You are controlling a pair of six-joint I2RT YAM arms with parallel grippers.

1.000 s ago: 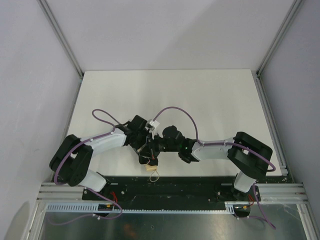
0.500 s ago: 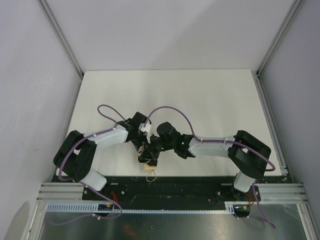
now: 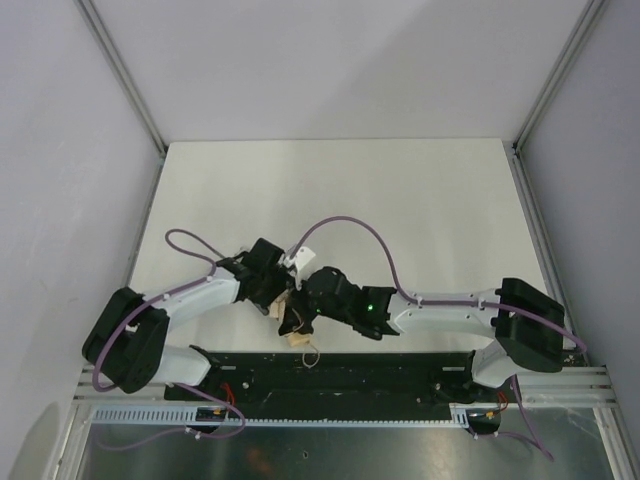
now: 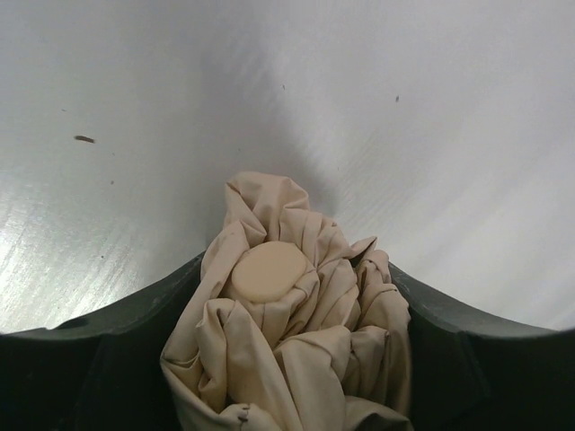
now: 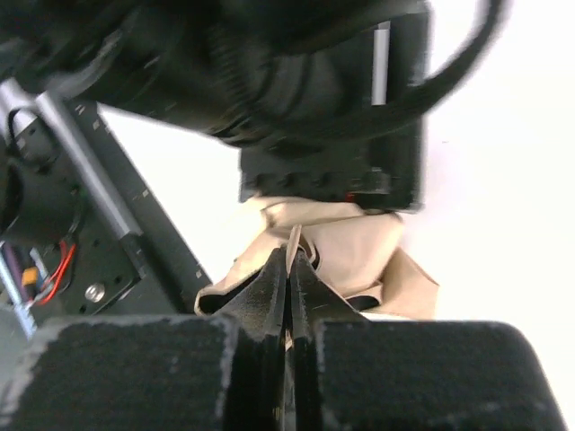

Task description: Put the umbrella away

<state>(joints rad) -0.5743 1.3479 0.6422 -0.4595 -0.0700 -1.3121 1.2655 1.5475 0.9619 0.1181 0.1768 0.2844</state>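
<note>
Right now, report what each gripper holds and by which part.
The left gripper clamps the umbrella by its bunched fabric near the round cap; the right gripper pinches its thin strap.

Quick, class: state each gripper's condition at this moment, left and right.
Left gripper: closed around the bunched shiny tan-beige fabric umbrella.
Right gripper: shut, pinching the umbrella's thin tan strap.

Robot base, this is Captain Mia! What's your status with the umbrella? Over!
Left gripper clamped round the bunched umbrella. Right gripper shut, pinching its strap. Nothing else seen in the way. Over.
</note>
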